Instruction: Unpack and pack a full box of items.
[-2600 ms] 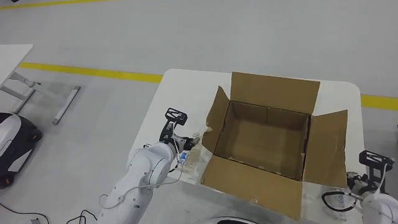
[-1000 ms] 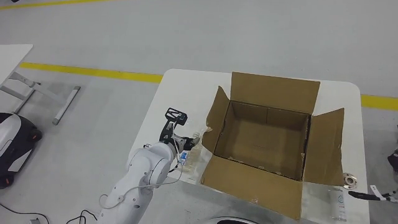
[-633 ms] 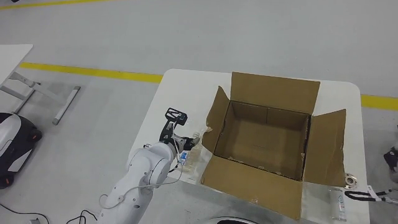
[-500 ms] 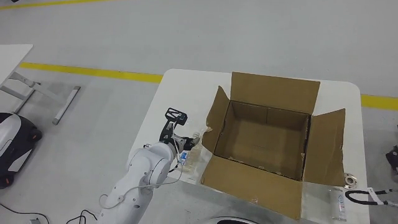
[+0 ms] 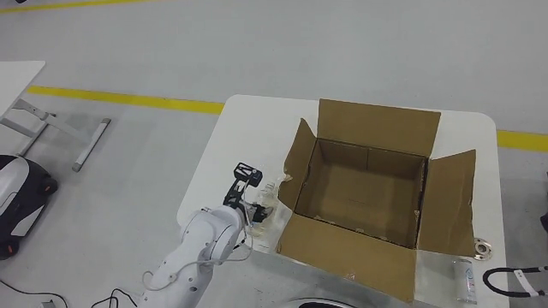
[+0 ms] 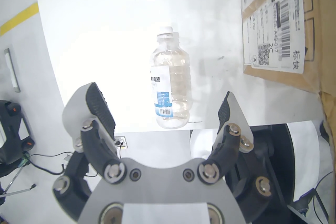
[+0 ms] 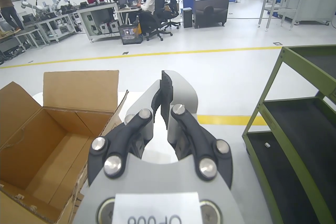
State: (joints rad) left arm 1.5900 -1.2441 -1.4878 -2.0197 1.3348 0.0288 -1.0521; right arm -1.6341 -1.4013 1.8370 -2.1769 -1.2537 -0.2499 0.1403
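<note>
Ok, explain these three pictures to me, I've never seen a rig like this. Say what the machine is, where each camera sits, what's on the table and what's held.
This is a two-armed robot working at a white table. One picture looks down from above its arms. The other two come from cameras on its wrists, each looking along that arm's gripper. On the table stands an open cardboard box, flaps folded out, its inside looking bare. The left gripper is open, and a clear bottle lies on its side on the table just ahead of it, not gripped. The right gripper is shut on nothing, off to the side of the box. A second bottle lies near the table's corner on that side. So nothing is held.
</note>
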